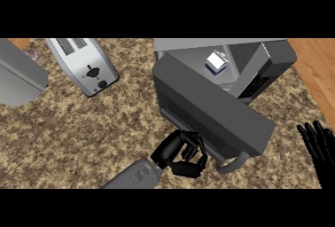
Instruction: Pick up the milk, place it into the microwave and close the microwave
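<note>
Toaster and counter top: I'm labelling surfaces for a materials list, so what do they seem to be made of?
The toaster looks like brushed or satin metal: pale silver-grey with soft shading, dark slots and black knobs. The counter top looks like polished granite or a similar stone, going by its speckled brown and tan pattern, though a laminate print would look alike.

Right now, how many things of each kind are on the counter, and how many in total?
Microwave, door open: 1
Milk carton, inside the microwave: 1
Toaster: 1
Grey appliance at the left edge, kind unclear: 1
Small pinkish item behind it, partly hidden: 1
Total: 5
</note>
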### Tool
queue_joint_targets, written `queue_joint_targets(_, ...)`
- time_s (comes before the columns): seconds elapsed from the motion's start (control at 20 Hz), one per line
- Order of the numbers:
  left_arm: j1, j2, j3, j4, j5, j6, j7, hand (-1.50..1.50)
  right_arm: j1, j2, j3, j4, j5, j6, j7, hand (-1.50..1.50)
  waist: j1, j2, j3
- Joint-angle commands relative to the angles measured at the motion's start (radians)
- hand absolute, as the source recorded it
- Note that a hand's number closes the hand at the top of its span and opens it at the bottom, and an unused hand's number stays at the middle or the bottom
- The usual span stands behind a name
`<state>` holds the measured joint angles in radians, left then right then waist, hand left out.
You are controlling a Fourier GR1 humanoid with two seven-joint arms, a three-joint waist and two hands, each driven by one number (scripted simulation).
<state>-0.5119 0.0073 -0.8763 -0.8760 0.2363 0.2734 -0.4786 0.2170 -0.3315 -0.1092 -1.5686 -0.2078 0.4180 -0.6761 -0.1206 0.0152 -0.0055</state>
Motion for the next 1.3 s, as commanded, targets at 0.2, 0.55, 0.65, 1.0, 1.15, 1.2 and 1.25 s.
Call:
queue_joint_targets(0.2, -0.068, -0.007, -0.095, -0.041, 0.192, 0.099, -0.030, 1.50, -0.010, -0.030, 0.023, -0.139, -0.088, 0.056, 0.099, -1.50, -0.052, 0.012, -0.003)
queue_joint_targets(0.55, -0.136, -0.007, -0.047, -0.070, 0.320, 0.265, -0.069, 1.50, -0.043, -0.118, -0.011, -0.176, -0.098, 0.093, 0.132, -1.50, -0.077, 0.018, -0.003)
queue_joint_targets(0.65, -0.158, -0.007, -0.026, -0.062, 0.362, 0.315, -0.056, 1.50, -0.043, -0.108, -0.013, -0.189, -0.115, 0.081, 0.149, -1.50, -0.091, 0.019, -0.003)
queue_joint_targets(1.0, -0.265, -0.007, -0.028, -0.011, 0.457, 0.401, -0.019, -1.50, -0.098, -0.178, -0.070, -0.193, -0.149, 0.101, 0.174, -1.50, -0.129, 0.030, 0.000)
queue_joint_targets(1.15, -0.273, -0.007, -0.018, 0.025, 0.489, 0.435, -0.010, -1.50, -0.141, -0.223, -0.142, -0.217, -0.041, 0.030, 0.134, -1.50, -0.153, 0.033, 0.000)
queue_joint_targets(1.2, -0.301, -0.007, -0.001, 0.027, 0.500, 0.437, 0.006, -1.50, -0.178, -0.271, -0.160, -0.251, 0.016, 0.010, 0.143, 1.50, -0.151, 0.032, -0.004)
queue_joint_targets(1.25, -0.292, -0.007, 0.008, 0.028, 0.522, 0.454, -0.003, -1.50, -0.187, -0.275, -0.178, -0.240, 0.021, -0.008, 0.146, 1.50, -0.146, 0.037, -0.004)
